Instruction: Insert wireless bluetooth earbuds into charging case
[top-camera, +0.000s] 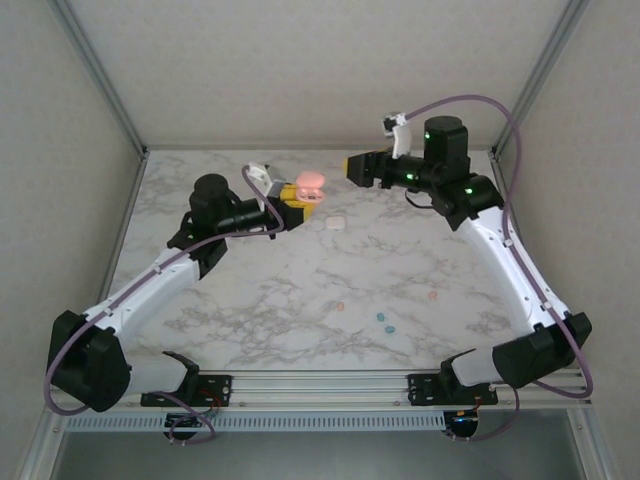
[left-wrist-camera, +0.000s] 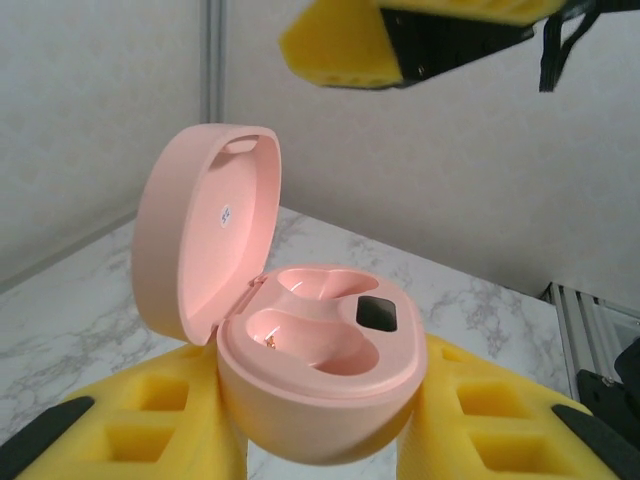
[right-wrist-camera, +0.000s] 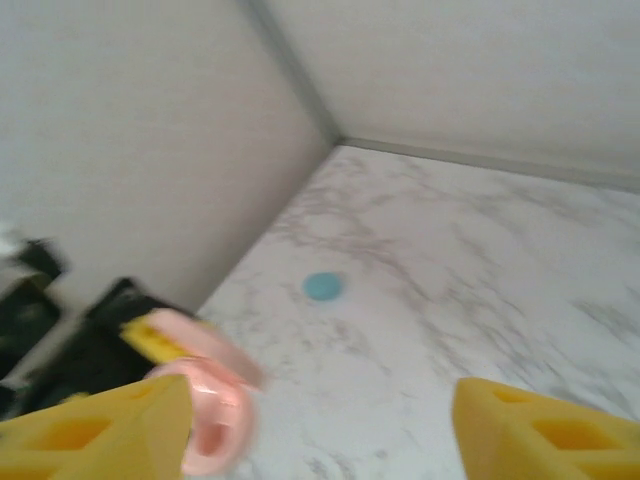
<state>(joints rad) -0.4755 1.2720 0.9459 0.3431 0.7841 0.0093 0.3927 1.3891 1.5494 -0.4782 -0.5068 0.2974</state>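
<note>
My left hand (left-wrist-camera: 320, 435) grips the case (left-wrist-camera: 320, 370) upright, lid (left-wrist-camera: 190, 250) open, sticker (left-wrist-camera: 225, 213) unreadable; my right hand (right-wrist-camera: 320, 425) is wide, empty.

Smooth pink plastic case (left-wrist-camera: 322, 400), marble-patterned tabletop (top-camera: 300, 290)

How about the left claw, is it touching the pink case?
Touching: in the left wrist view the left gripper clamps the pink case, yellow fingers against both sides.
</note>
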